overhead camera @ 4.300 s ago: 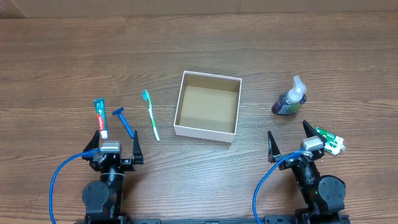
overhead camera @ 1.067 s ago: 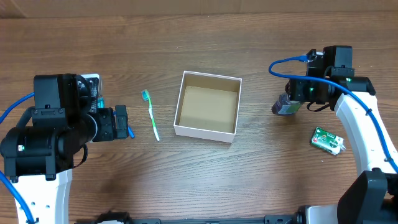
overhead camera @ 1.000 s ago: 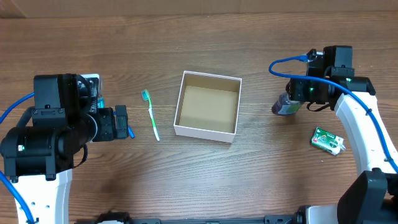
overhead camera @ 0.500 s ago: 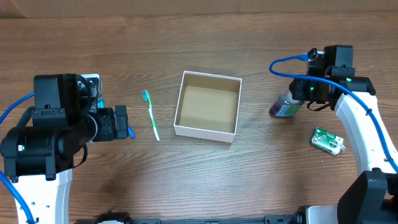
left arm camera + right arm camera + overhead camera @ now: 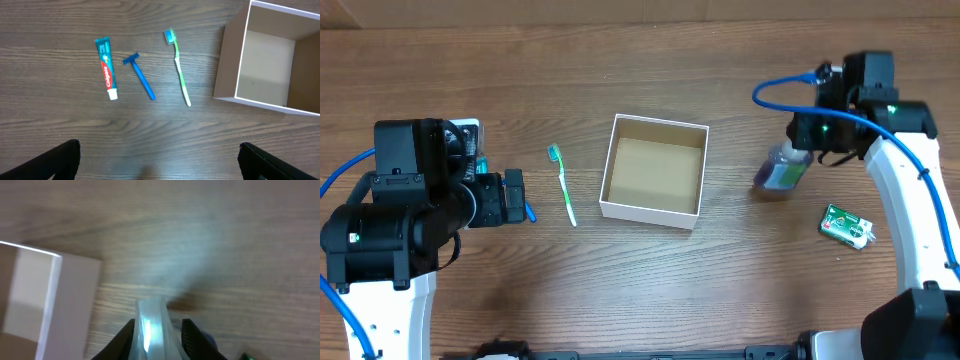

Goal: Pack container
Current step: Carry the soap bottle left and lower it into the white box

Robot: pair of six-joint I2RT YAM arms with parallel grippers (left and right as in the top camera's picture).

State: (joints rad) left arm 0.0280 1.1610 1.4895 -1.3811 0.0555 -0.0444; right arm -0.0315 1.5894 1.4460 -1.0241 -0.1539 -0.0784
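Container (image 5: 649, 212) sits on the wooden counter (image 5: 650, 290) about midway between the two arms, upright and open at the top, with white walls and a plain brown floor. At 4 o'clock from it, well apart, lies a small green packet (image 5: 846, 225). At 9 o'clock, near the container but not touching it, a green toothbrush (image 5: 177, 67) lies with its head toward 12 o'clock. Further out at 9 o'clock lie a blue razor (image 5: 140, 76), then a toothpaste tube (image 5: 106, 68) with its white cap toward 6 o'clock; the three lie side by side, apart from one another. The left gripper (image 5: 160, 167) hangs above this row, its dark fingers (image 5: 62, 160) spread wide at the frame's lower corners with nothing between them. At 3 o'clock from the container, apart from it, a clear pump bottle (image 5: 782, 173) of purple liquid leans with its top toward 1 o'clock. The right gripper (image 5: 156, 327) is clamped on the bottle's clear top, a finger on each side; whether its base touches the counter cannot be told.
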